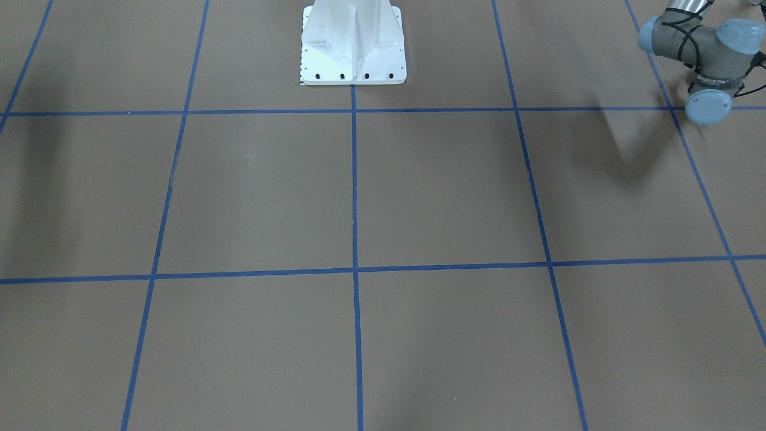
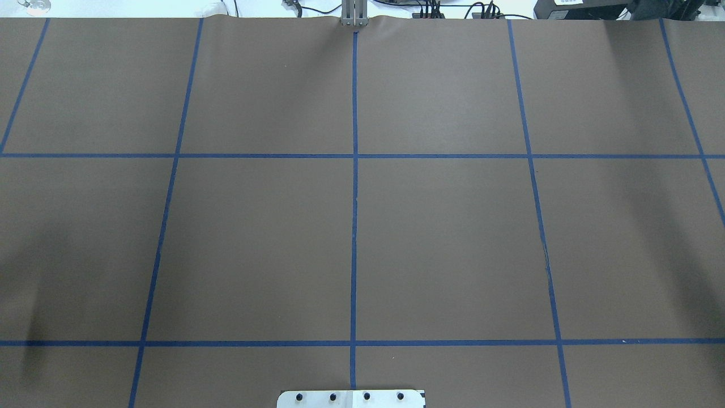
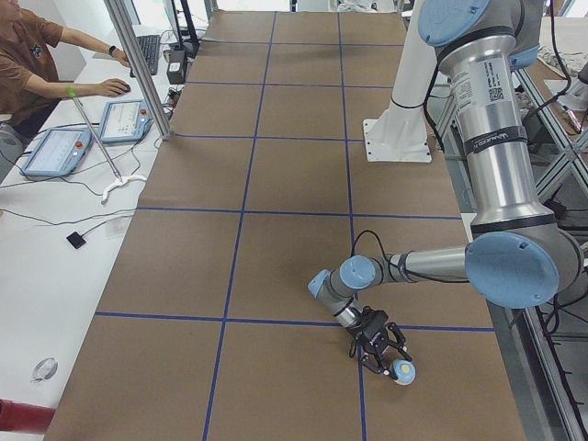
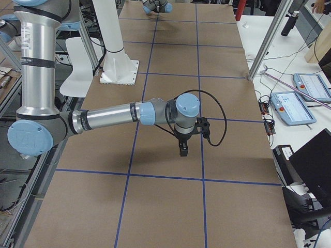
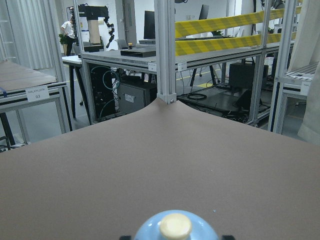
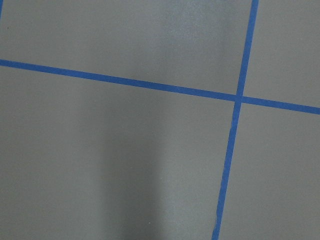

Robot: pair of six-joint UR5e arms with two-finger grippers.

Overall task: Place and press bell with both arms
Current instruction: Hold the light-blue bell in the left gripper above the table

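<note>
Left gripper (image 3: 388, 354) pinches the bell (image 5: 175, 227) by its dome near the desk's left end, robot-side edge; right gripper (image 4: 183, 150): can't tell if open; bell looks light, rigid, slick, so you'd grip low by the rim

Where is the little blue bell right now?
In the exterior left view the bell is at the jaws of the near, left arm, beside a blue tape line toward the table's near end.
</note>
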